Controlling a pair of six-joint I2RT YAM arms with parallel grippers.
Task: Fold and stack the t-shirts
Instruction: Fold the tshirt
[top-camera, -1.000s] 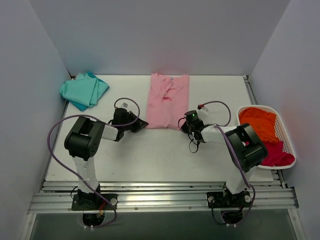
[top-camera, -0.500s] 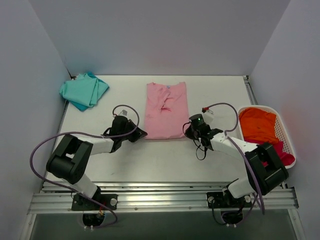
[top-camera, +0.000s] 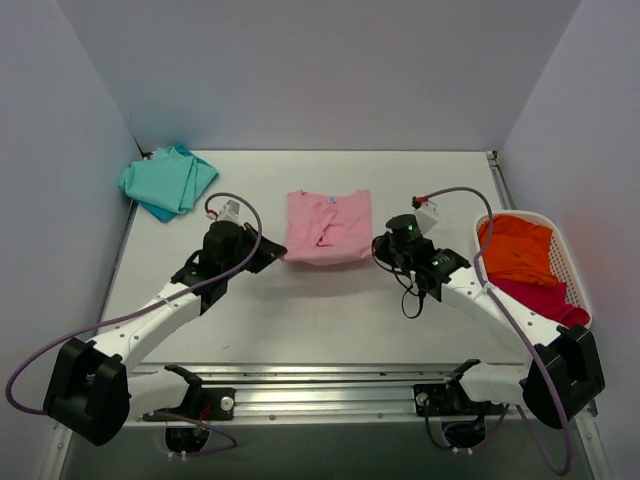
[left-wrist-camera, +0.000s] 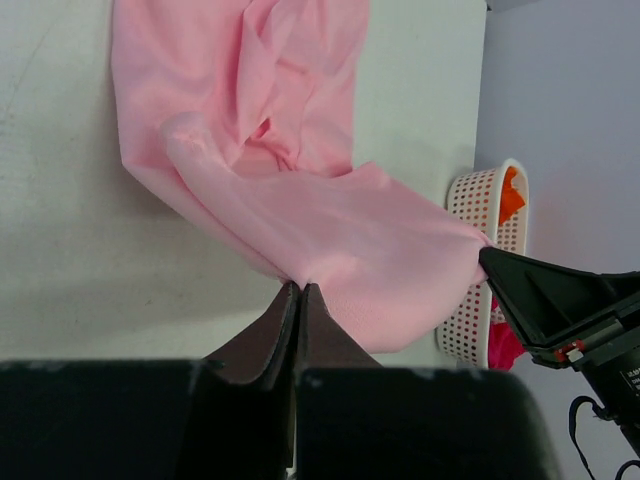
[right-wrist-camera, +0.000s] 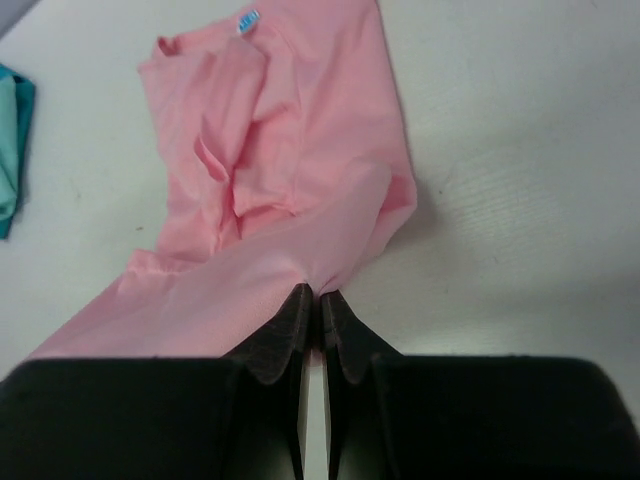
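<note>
The light pink t-shirt (top-camera: 327, 226) lies at the middle of the table, its near hem lifted and carried toward the near edge. My left gripper (top-camera: 272, 253) is shut on the hem's left corner; in the left wrist view (left-wrist-camera: 298, 286) the pink t-shirt (left-wrist-camera: 300, 180) hangs from it. My right gripper (top-camera: 379, 246) is shut on the right corner; in the right wrist view (right-wrist-camera: 311, 293) the pink t-shirt (right-wrist-camera: 280, 170) shows its blue neck label. The teal t-shirt (top-camera: 168, 180) lies bunched at the far left. The orange t-shirt (top-camera: 520, 249) and magenta t-shirt (top-camera: 548, 300) lie in the basket.
A white perforated basket (top-camera: 582, 292) stands at the table's right edge; it also shows in the left wrist view (left-wrist-camera: 470, 200). Grey walls close off the back and both sides. A metal rail (top-camera: 320, 385) runs along the near edge.
Both grippers, holding the pink shirt's near hem, have moved toward the near edge and risen. The shirt's visible length has shortened as the hem is lifted.
</note>
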